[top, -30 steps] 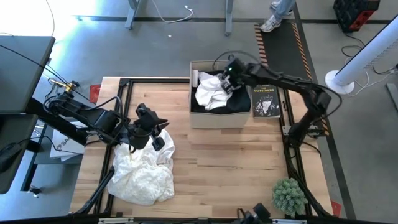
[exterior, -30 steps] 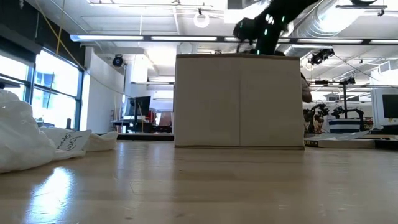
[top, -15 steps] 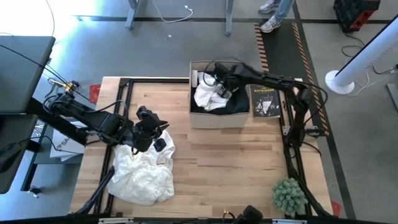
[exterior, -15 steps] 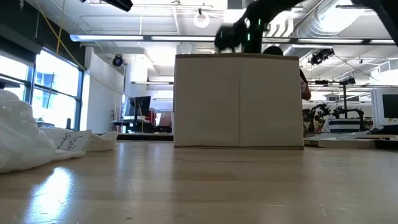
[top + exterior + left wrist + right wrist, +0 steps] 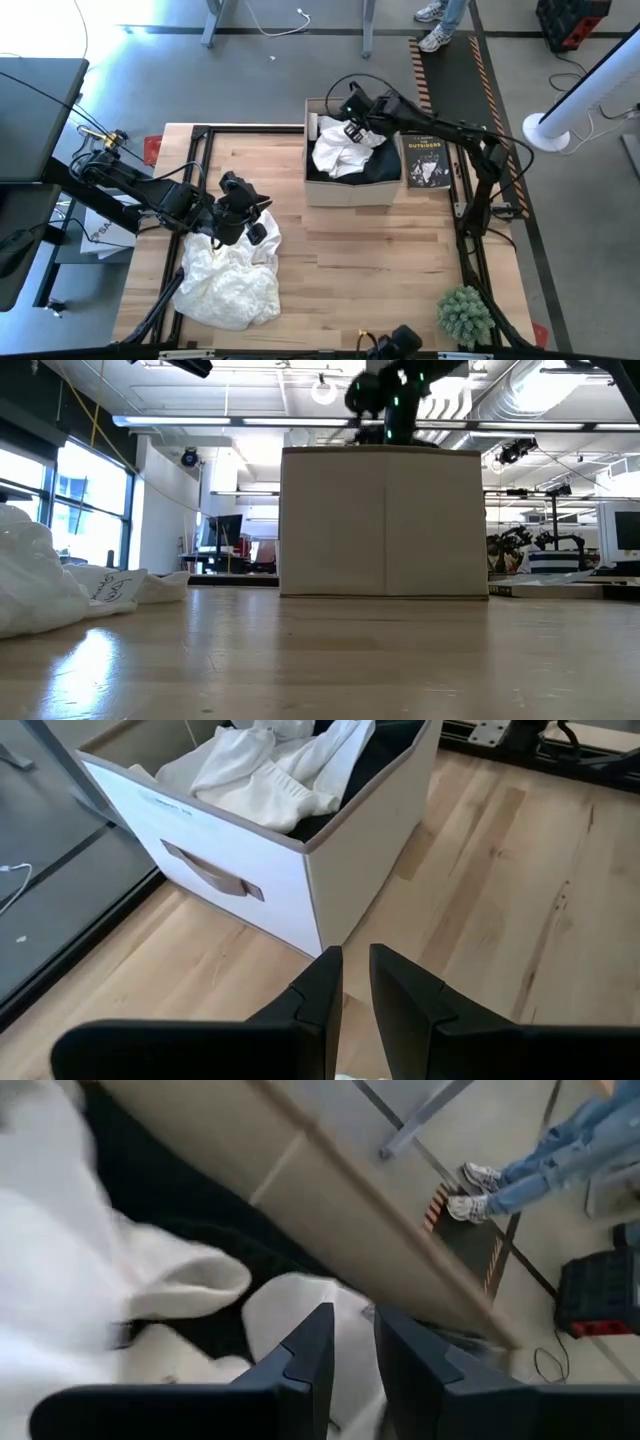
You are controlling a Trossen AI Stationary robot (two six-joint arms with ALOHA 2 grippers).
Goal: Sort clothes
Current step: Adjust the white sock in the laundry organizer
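Note:
A cream box stands at the table's far middle and holds a white garment on top of a black one. My right gripper is over the box's far part at rim height, fingers nearly together on the white cloth. A white garment pile lies on the table's near left and also shows in the low view. My left gripper hovers at the pile's far edge, fingers nearly together with nothing seen between their tips. My right gripper has a fold of the white garment between its two fingers, coming from above and pointing down into the box. The fingertips hide the place of contact. The rest of the garment lies in the box on the black cloth.
A black book with white lettering lies right of the box. A small green plant stands at the near right. The wood between the box and the pile is bare. A person's legs show beyond the table.
My right gripper has gone over the box toward the table's left edge, then toward the far edge and slightly up. The white garment in the box has shifted under it. My left arm has kept still.

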